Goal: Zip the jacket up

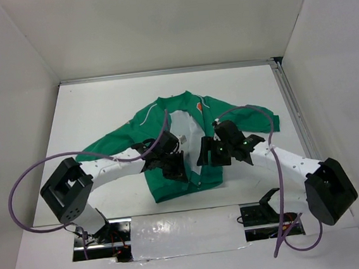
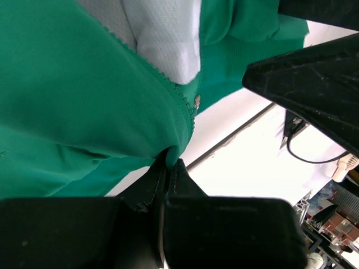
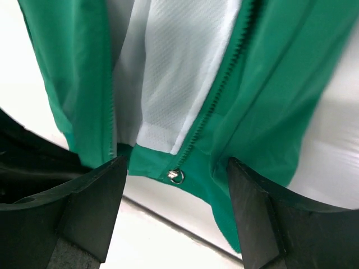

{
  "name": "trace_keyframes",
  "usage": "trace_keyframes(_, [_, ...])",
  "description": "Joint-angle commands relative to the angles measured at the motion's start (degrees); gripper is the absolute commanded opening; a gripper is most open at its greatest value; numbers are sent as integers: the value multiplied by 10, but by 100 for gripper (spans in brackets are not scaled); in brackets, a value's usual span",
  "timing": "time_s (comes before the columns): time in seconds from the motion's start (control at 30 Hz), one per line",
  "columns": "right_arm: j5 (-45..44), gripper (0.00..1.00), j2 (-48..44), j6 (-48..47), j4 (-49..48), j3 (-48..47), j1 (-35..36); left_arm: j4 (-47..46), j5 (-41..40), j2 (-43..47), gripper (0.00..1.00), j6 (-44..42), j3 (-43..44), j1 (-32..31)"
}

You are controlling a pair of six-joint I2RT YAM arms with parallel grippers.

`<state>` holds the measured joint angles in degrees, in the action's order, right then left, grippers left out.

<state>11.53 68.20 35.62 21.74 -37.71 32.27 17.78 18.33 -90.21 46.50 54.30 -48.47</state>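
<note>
The green jacket (image 1: 158, 140) lies flat on the table, front open, white lining showing. My left gripper (image 1: 175, 168) is shut on the jacket's bottom hem at the left front edge (image 2: 171, 154). My right gripper (image 1: 212, 152) is open above the lower right front. In the right wrist view its fingers (image 3: 90, 196) stand either side of the small metal zipper slider (image 3: 176, 176) at the bottom of the right zipper track, not touching it. The slider also shows in the left wrist view (image 2: 197, 101).
The white table (image 1: 101, 110) has raised walls at the back and sides. A strip of silver tape (image 1: 185, 230) runs along the near edge between the arm bases. Purple cables (image 1: 19, 188) loop off both arms.
</note>
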Motion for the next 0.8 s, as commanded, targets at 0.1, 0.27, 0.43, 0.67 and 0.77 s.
trace_keyframes(0.1, [-199,79,8,59,104,-71,31,-20,8,27,0,6,-25,16])
trace_keyframes(0.27, [-249,81,-63,75,158,-85,37,-56,36,70,0,-2,-81,62])
trace_keyframes(0.43, [-83,80,-67,38,44,-54,53,-99,55,108,0,0,-135,82])
trace_keyframes(0.67, [-17,76,97,83,-2,-79,78,-158,60,87,0,17,-176,93])
trace_keyframes(0.77, [-10,75,136,108,-5,-80,77,-148,41,89,0,15,-175,96])
